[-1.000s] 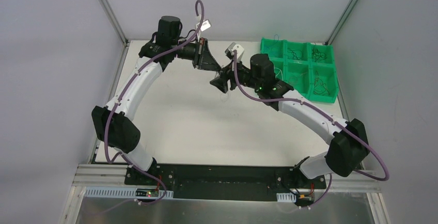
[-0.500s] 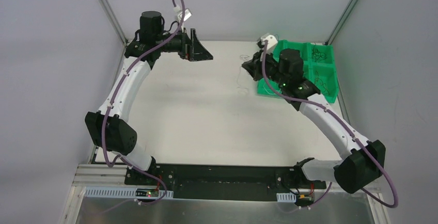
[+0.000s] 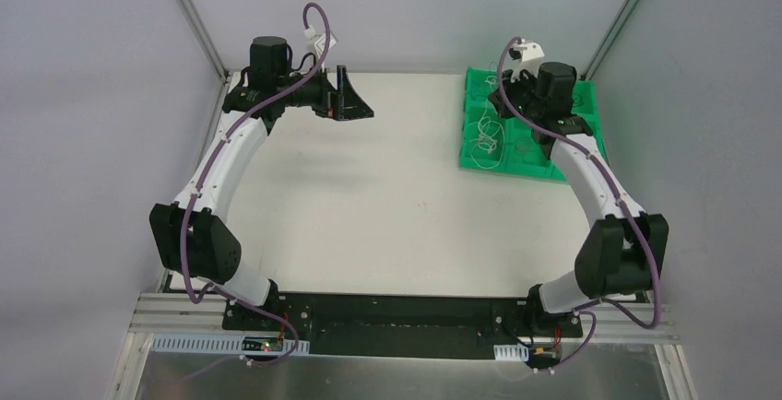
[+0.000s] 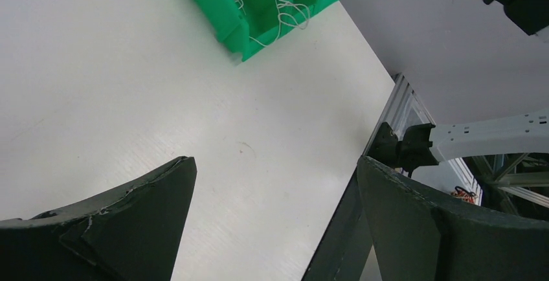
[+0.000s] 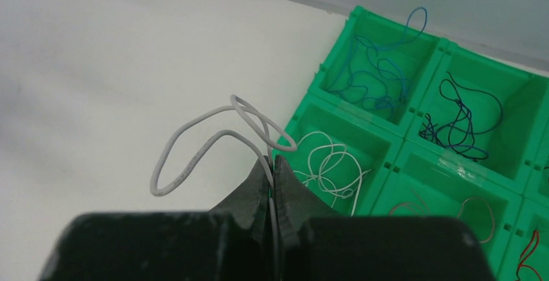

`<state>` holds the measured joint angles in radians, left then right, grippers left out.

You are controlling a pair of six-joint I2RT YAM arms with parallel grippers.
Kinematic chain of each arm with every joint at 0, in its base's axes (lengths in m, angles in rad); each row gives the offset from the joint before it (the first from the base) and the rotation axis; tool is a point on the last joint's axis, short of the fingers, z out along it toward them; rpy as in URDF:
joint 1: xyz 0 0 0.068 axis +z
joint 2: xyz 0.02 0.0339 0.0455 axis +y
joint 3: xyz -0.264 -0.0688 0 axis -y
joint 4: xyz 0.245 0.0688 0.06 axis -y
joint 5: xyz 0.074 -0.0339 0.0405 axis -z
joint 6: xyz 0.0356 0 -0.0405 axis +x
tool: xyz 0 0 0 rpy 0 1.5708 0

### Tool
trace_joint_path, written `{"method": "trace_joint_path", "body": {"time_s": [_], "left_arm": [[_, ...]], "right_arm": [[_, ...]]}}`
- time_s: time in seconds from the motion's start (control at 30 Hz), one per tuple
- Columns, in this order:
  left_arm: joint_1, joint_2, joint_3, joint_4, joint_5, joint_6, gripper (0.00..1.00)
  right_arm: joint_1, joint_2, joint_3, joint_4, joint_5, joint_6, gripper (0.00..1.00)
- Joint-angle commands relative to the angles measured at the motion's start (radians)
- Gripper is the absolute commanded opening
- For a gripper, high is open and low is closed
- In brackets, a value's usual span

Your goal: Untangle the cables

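My right gripper is shut on a whitish cable that loops out to the left above the table, next to the green bin. Its compartments hold whitish cables, blue cables, dark cables and red cables. In the top view the right gripper hangs over the bin's left side, above whitish cables. My left gripper stands open and empty at the table's far left; its wrist view shows wide-apart jaws over bare table.
The green bin stands at the table's far right corner, against the back wall. An aluminium frame rail runs along the table's edge. Grey walls enclose the table on three sides.
The two grippers met mid-table, then parted. The left gripper opened and drew back to the far left. The right gripper shut on the whitish cable and swung right over the bin.
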<state>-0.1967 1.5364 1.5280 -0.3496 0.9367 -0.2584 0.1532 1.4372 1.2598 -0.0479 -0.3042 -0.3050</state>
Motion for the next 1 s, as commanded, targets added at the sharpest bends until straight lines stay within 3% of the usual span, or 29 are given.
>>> {"method": "trace_joint_path", "body": {"time_s": [0.0,0.23,0.4,0.67,0.87,0.97], "left_arm": [[-0.006,-0.058,-0.011,0.006,-0.018,0.043,0.99],[-0.003,-0.093,-0.051,-0.062,-0.053,0.115,0.99],[0.007,-0.107,-0.062,-0.097,-0.076,0.142,0.99],[0.011,-0.119,-0.084,-0.130,-0.107,0.149,0.99],[0.010,-0.099,-0.054,-0.179,-0.114,0.166,0.99],[0.011,-0.091,-0.036,-0.214,-0.130,0.186,0.99]], "right_arm": [[-0.018,0.122,0.032,0.108,0.040,-0.068,0.00],[-0.018,0.297,0.055,0.133,0.084,-0.092,0.00],[-0.002,0.421,0.100,-0.041,0.121,-0.122,0.00],[0.028,0.515,0.136,-0.117,0.224,-0.112,0.01],[0.026,0.457,0.168,-0.176,0.240,-0.091,0.47],[0.025,0.392,0.187,-0.231,0.216,-0.092,0.56]]}}
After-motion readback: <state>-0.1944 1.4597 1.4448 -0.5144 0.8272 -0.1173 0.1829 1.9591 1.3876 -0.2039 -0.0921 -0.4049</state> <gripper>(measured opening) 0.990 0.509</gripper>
